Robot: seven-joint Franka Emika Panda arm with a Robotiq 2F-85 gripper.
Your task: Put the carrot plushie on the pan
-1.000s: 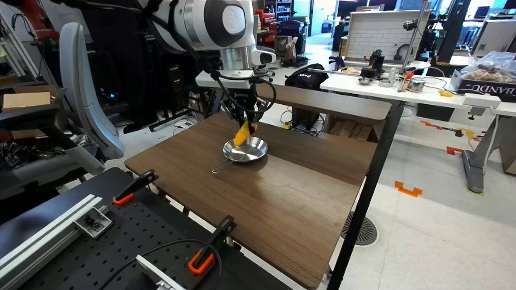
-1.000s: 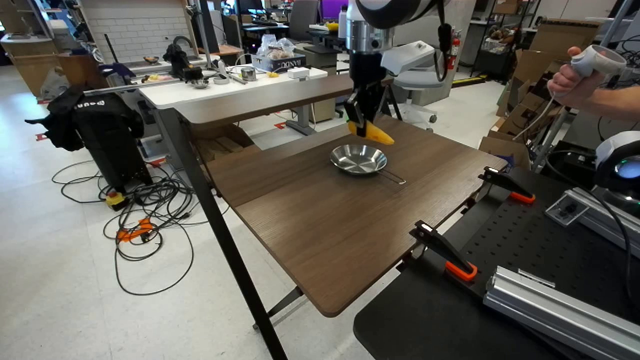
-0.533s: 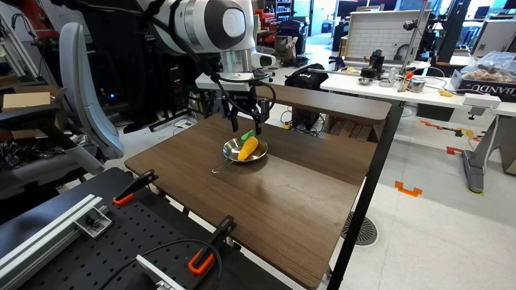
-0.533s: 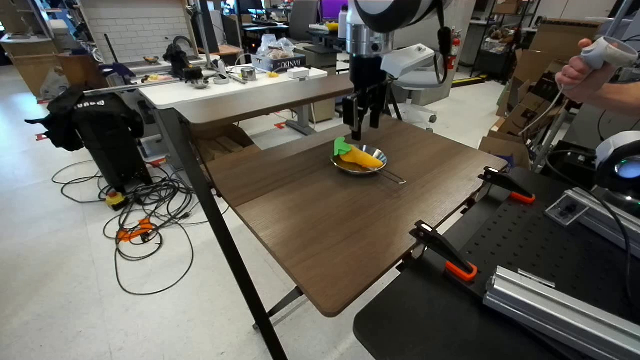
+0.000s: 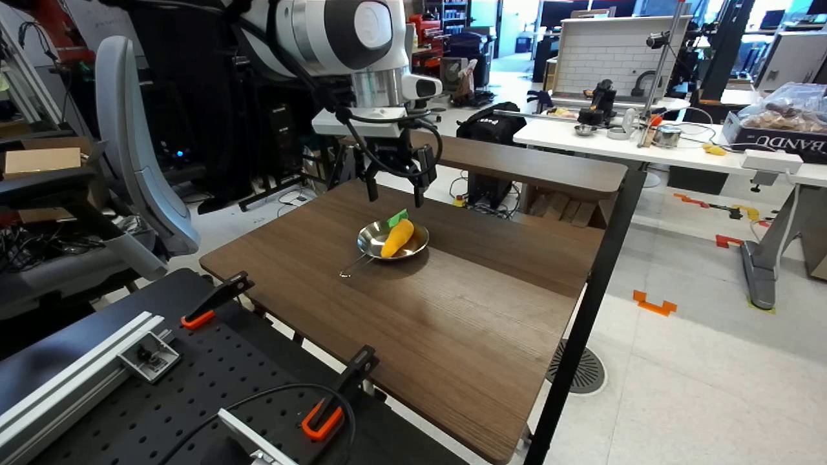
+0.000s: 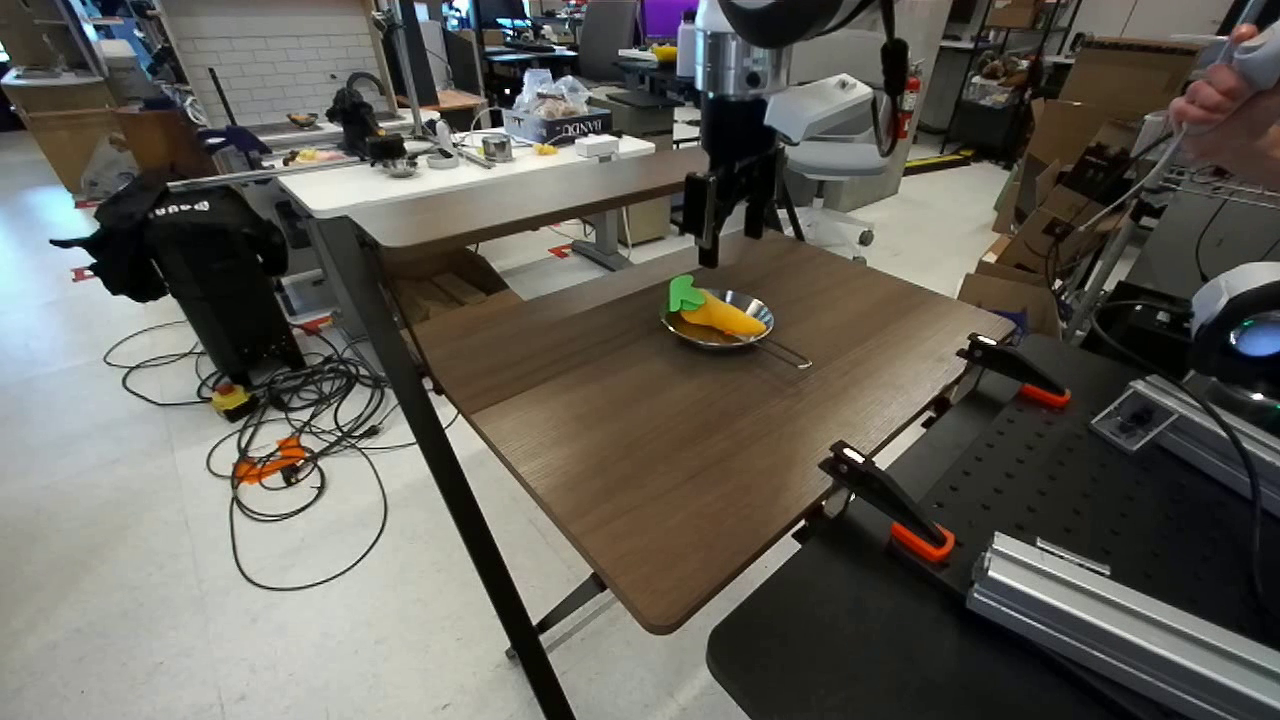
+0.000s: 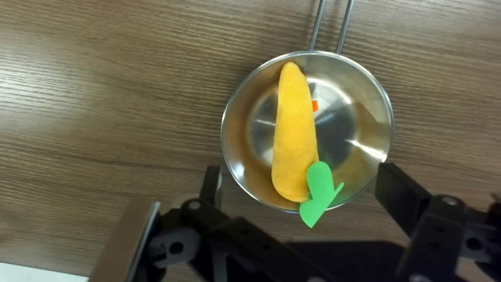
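- Standing toward the left in an exterior view is a black bag (image 6: 205, 240), with a tangle of black cables (image 6: 330, 385) just beside it on the pale floor (image 6: 150, 580).
- Farther back, a white table (image 6: 340, 190) carries a dark box (image 6: 535, 130) lettered BANDU.
- Across the middle runs a brown wood-grain tabletop (image 6: 640, 480).
- On it sits the small silver pan (image 7: 340, 129), round and shallow, its thin wire handle (image 7: 345, 25) extending rightward in that exterior view.
- The carrot plushie (image 7: 295, 137) lies inside the pan, orange-yellow body along the metal (its green leafy end (image 7: 320, 188) reaches out over the rim, best seen in the wrist view).
- Above both hangs the gripper (image 5: 395, 196), released: its fingers (image 7: 399, 196) stand wide apart, clear of the plushie.
- Behind the gripper and to its right, a pale gray office chair (image 6: 845, 165) shows.
- Two orange-handled clamps (image 6: 885, 495) sit along the edge of a black perforated board (image 6: 1040, 500), which also bears a length of aluminum extrusion (image 6: 1110, 610).
- At the right edge, a person's hand (image 6: 1220, 110) wraps around a white controller (image 6: 1260, 60), partly cut off by the frame.
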